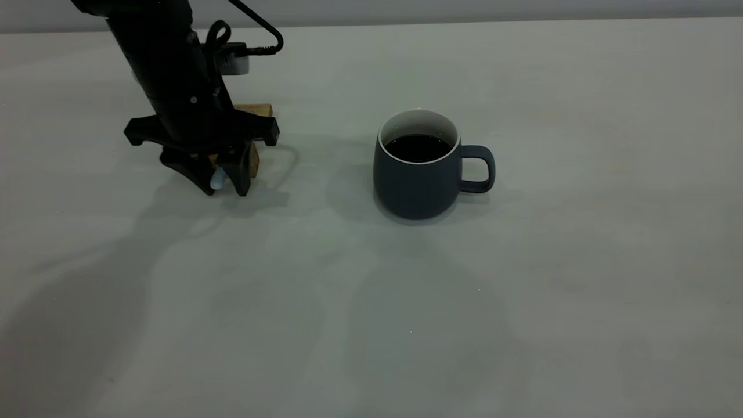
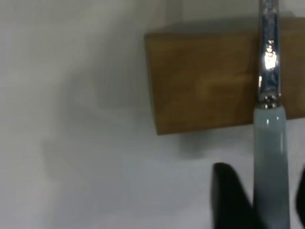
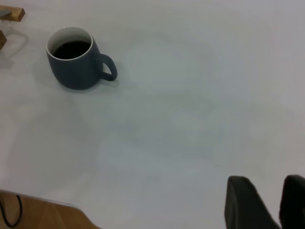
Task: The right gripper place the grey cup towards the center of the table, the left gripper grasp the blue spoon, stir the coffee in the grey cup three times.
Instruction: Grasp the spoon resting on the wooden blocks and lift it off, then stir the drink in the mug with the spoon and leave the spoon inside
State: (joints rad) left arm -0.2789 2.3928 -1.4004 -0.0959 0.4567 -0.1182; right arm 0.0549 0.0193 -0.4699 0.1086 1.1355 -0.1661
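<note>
Your left gripper [image 1: 223, 184] is down at the desk [image 1: 580, 261] by the wooden blocks [image 1: 253, 110], its fingers [image 2: 233, 200] to either side of the blue spoon [image 2: 270, 162] at the pale handle; whether they already pinch it you cannot tell. The spoon's metal neck lies across one block. The grey cup [image 1: 419, 168] stands upright near the desk's middle, well apart from that gripper, handle turned away from it, coffee [image 1: 419, 148] dark inside. Your right gripper [image 3: 281, 205] hangs far back from the cup, fingers slightly parted, holding nothing.
</note>
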